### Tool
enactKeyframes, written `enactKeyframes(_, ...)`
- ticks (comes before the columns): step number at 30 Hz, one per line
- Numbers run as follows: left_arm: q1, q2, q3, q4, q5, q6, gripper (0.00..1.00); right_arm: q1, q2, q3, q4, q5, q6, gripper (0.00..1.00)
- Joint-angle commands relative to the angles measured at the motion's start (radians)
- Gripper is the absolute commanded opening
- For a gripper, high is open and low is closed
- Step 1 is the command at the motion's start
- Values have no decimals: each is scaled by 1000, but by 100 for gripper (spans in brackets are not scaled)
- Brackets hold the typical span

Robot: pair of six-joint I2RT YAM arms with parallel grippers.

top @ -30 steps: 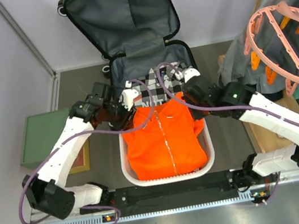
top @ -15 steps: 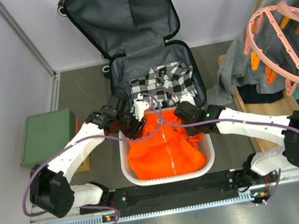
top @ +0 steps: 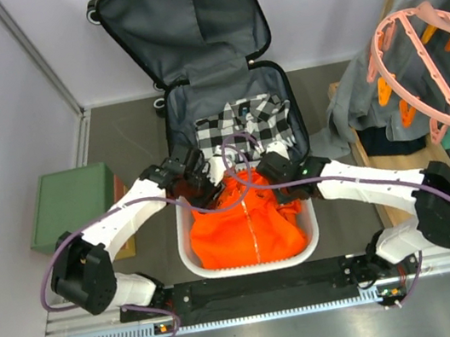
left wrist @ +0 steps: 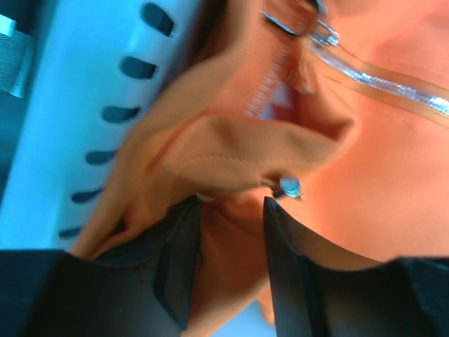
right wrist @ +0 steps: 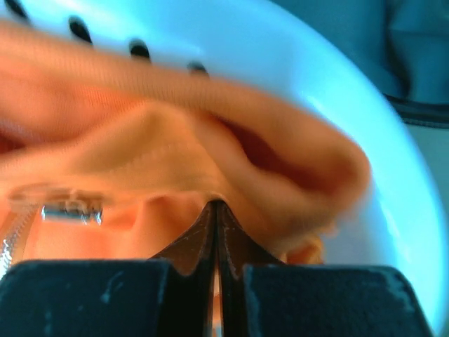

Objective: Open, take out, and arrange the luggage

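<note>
The luggage (top: 184, 28) lies open at the back, lid up against the wall, with a black-and-white checkered garment (top: 247, 121) in its lower half. In front of it an orange jacket (top: 252, 229) lies bunched in the white perforated basket (top: 250, 265). My left gripper (top: 209, 187) (left wrist: 231, 203) is at the basket's far left corner, its jaws parted over the orange jacket (left wrist: 379, 168). Over the far right rim, my right gripper (top: 270, 180) (right wrist: 215, 205) is shut, pinching the orange jacket (right wrist: 161, 147) at its tips.
A green-topped box (top: 71, 203) stands left of the basket. On the right, grey garments (top: 369, 101) and a pink hanger ring (top: 420, 41) hang on a wooden rack. The basket wall (left wrist: 84, 105) (right wrist: 337, 91) is close to both grippers.
Both grippers have come back from over the suitcase and down to the basket's far rim with the orange jacket. The jacket has bunched into the basket, uncovering the checkered garment.
</note>
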Motion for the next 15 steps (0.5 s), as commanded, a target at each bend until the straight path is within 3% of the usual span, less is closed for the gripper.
enactKeyframes(1, 60, -52, 171, -175, -7, 23, 51, -3, -100, 107, -154, 31, -121, 0)
enactKeyframes(2, 60, -56, 213, -245, 49, 21, 53, -3, -137, 174, -162, 12, -143, 2)
enactKeyframes(4, 60, -60, 337, -304, 199, 31, 59, -3, -165, 246, -176, -52, -205, 16)
enactKeyframes(5, 58, -61, 372, -348, 233, 34, 61, -3, -185, 318, -176, -81, -225, 21)
enactKeyframes(6, 58, -60, 432, -357, 259, 31, 62, -3, -188, 355, -177, -129, -242, 33)
enactKeyframes(9, 61, -44, 523, -362, 298, -5, 67, -10, -159, 495, -206, -131, -291, 50)
enactKeyframes(11, 63, -9, 563, -341, 287, -46, 69, -31, -118, 596, -249, -105, -308, 54)
enactKeyframes(12, 66, 18, 593, -274, 264, -134, 70, -48, -75, 622, -257, -92, -308, 57)
enactKeyframes(15, 110, 84, 623, -143, 96, -337, 72, -169, 20, 676, -234, -107, -290, 58)
